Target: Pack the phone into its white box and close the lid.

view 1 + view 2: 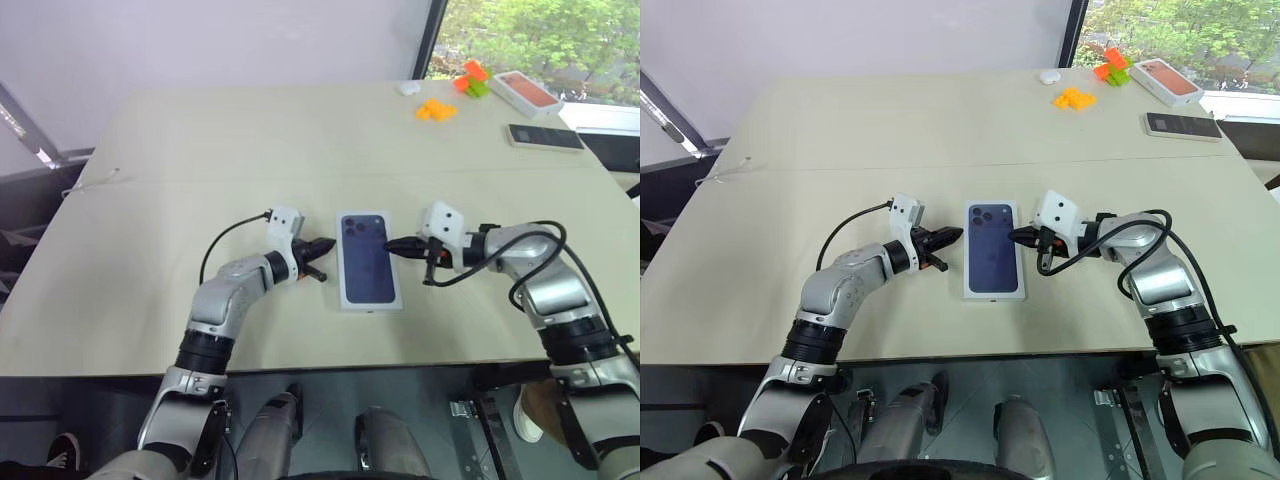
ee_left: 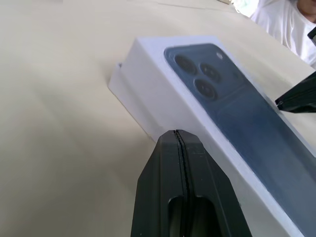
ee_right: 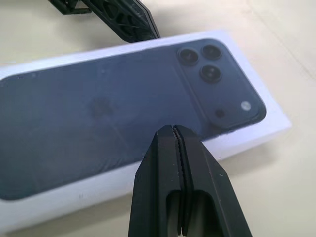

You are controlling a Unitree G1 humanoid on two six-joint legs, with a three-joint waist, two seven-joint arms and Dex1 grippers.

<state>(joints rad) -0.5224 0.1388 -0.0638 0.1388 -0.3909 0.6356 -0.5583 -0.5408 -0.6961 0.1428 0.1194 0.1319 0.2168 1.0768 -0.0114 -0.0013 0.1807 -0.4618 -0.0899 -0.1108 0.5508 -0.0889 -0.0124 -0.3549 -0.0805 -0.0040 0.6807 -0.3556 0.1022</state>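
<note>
The left tool (image 1: 322, 246) is pointing level at the left long side of the lid (image 1: 368, 262), its two black fingers pressed together with nothing between them; in the left wrist view the joined tips (image 2: 178, 143) are sitting right at the lid's white side wall. The right tool (image 1: 392, 245) is aiming at the opposite long side, its fingers likewise pressed flat together and pinching nothing, the tips (image 3: 173, 136) hanging just over the lid's near edge in the right wrist view.

Between the two tools the lid is lying printed face up, showing a dark blue phone back with a three-lens camera bump toward the far end. It is sitting down over the white box (image 2: 118, 81), of which a thin white edge is peeking out at one corner in the left wrist view. The phone itself cannot be seen.

The closed package is resting near the front middle of the pale bench (image 1: 200, 140). Well apart, at the far right corner, are lying an orange-topped box (image 1: 526, 93), a black slab (image 1: 544, 136), some orange and green blocks (image 1: 437, 109) and a small white object (image 1: 407, 87).
</note>
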